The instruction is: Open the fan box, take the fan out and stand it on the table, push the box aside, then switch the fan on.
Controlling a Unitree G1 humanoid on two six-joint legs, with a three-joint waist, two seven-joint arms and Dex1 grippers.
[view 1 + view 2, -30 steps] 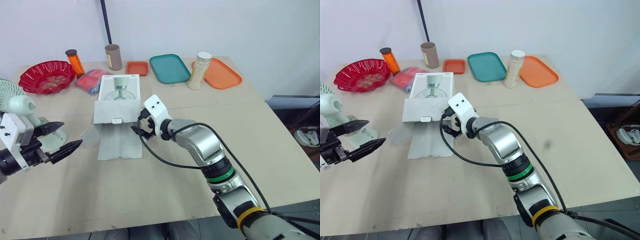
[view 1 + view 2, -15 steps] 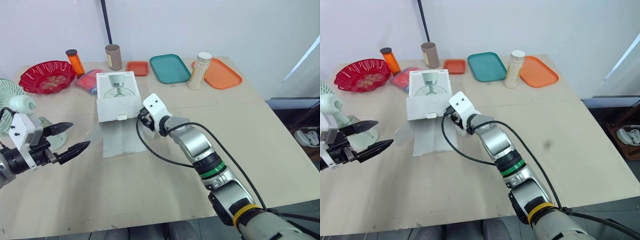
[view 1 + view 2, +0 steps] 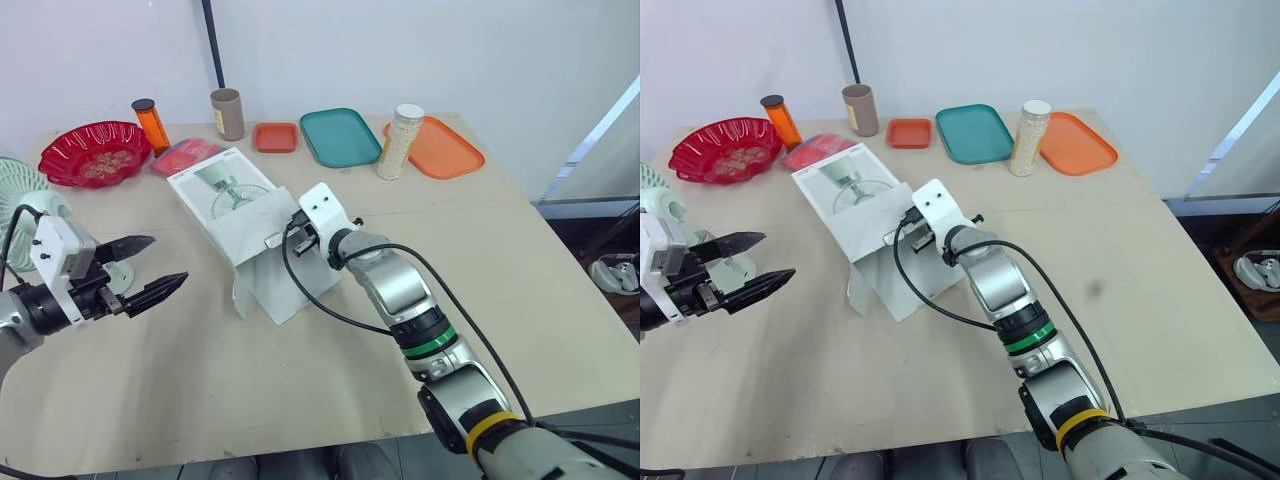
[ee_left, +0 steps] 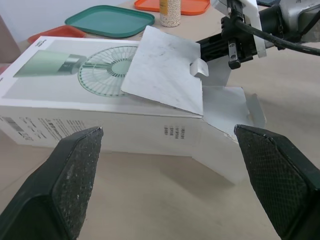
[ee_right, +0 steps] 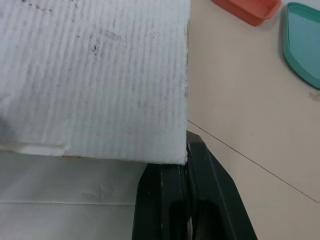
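The white fan box [image 3: 220, 195], printed with a fan picture, lies at an angle on the table with its end open. One flap [image 4: 165, 75] is raised and another lies flat on the table [image 3: 290, 285]. My right gripper [image 3: 293, 238] is at that open end, shut on the edge of the raised flap [image 5: 100, 75]. The pale green fan [image 3: 22, 195] stands at the far left of the table. My left gripper [image 3: 168, 260] hovers open just in front of the fan, left of the box, holding nothing.
Along the back stand a red bowl [image 3: 92, 152], an orange bottle [image 3: 146, 122], a brown cylinder [image 3: 227, 113], a red packet [image 3: 185, 155], a small orange tray [image 3: 274, 136], a teal tray [image 3: 340, 135], a grain jar [image 3: 400, 140] and an orange tray [image 3: 445, 148].
My right gripper has shut on the box flap, and the box has swung round from square to diagonal, its open end carried to the right. My left gripper has drifted right, still open.
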